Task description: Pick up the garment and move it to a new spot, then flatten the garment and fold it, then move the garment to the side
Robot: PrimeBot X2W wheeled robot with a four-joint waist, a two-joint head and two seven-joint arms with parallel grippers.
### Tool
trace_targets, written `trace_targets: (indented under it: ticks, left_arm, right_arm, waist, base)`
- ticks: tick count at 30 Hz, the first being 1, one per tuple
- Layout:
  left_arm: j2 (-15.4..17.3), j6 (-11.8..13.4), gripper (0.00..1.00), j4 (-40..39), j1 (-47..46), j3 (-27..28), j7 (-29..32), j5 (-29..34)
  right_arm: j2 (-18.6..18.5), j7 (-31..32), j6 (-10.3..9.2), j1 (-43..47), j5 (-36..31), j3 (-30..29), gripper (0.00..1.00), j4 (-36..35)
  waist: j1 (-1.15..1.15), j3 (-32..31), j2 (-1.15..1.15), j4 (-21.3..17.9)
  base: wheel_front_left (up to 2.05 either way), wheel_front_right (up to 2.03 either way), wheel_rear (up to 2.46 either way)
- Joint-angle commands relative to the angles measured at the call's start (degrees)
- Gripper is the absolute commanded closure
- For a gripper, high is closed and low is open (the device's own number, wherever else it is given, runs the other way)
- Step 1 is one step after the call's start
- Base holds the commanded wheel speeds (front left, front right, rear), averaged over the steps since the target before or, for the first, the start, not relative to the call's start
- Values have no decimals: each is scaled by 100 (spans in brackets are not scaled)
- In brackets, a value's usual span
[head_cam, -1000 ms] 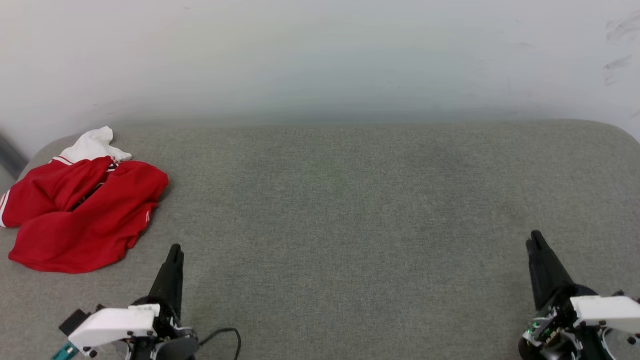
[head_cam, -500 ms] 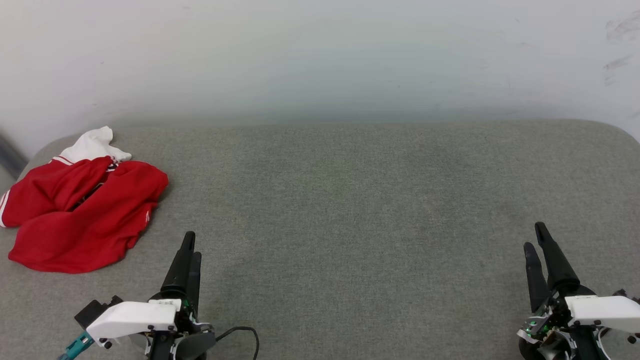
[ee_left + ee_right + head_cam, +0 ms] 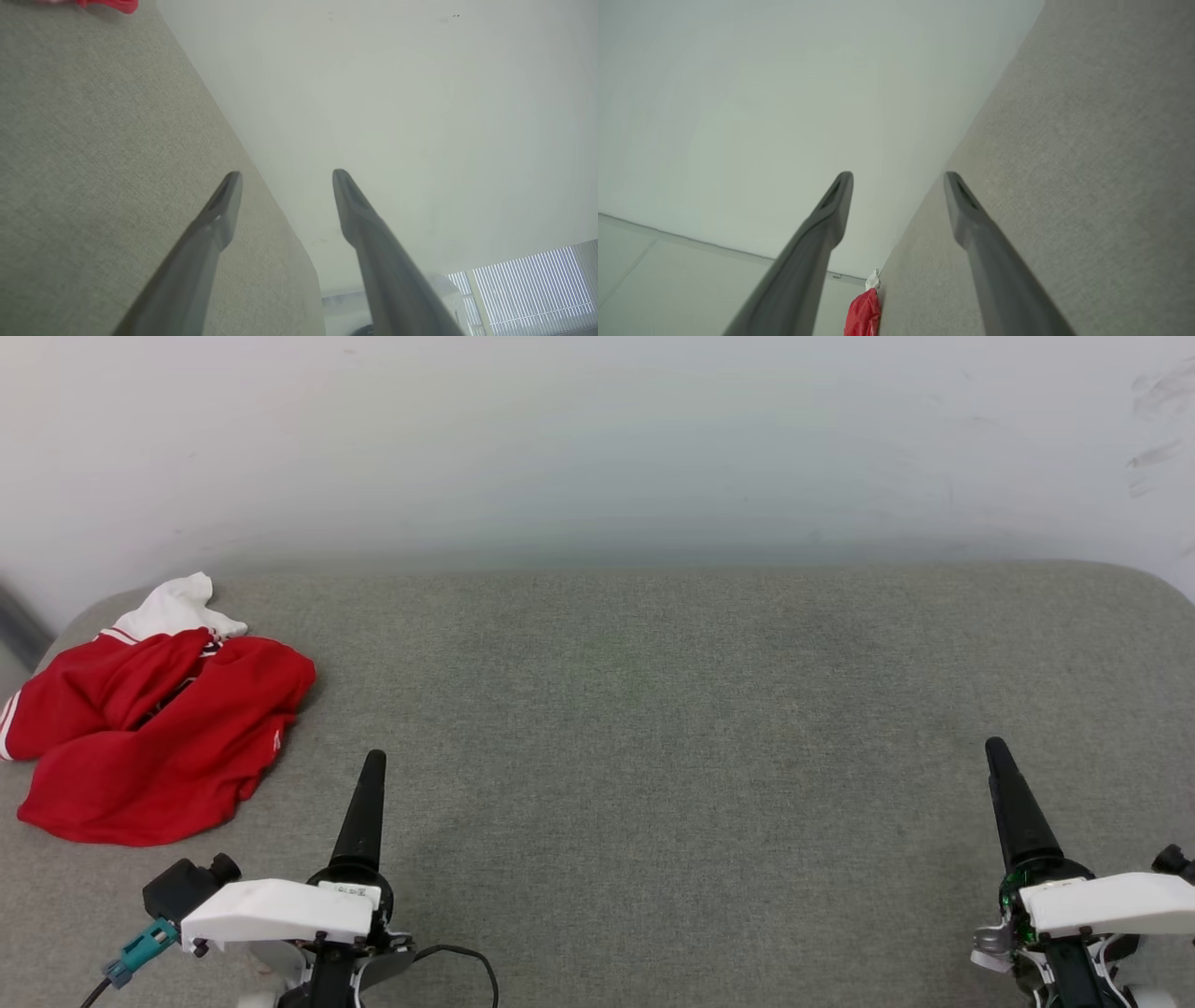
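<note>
Crumpled shirt (image 3: 159, 737), left of frame: long axis slants upward to the right, white sleeve (image 3: 173, 607) topmost. Left gripper (image 3: 285, 179) and right gripper (image 3: 899, 179) gape empty.

My fingers (image 3: 366, 807) are long and black, tapering to blunt tips. A white left wrist shell (image 3: 280, 912) carries small dark screws; beside it sit a teal connector (image 3: 140, 950), a black knob (image 3: 191, 889) and a looping black cable (image 3: 459, 948).
</note>
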Motion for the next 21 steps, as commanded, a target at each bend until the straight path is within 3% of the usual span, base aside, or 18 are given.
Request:
trace_targets:
  ticks: [1,2,7,21]
  left_arm:
    - [17,-9,0,-123,-137,-14,-66,285]
    - [17,25,0,-154,-129,-59,-129,730]
    - [15,102,0,-154,-127,-207,-231,1465]
    - [25,333,0,-79,-199,-527,-469,3196]
  right_arm:
    - [-75,-71,5,-55,-351,54,0,-142]
    - [-90,-135,6,-36,-855,110,0,-169]
    - [-133,-237,6,-25,-1661,201,0,-200]
    - [-160,-482,8,3,-3232,342,0,-134]
  waist:
    - [0,-3,0,2]
    - [0,-8,0,6]
    - [0,-19,0,11]
    - [0,-34,0,29]
  base:
    - [0,0,0]
    - [0,0,0]
    - [0,0,0]
    - [0,0,0]
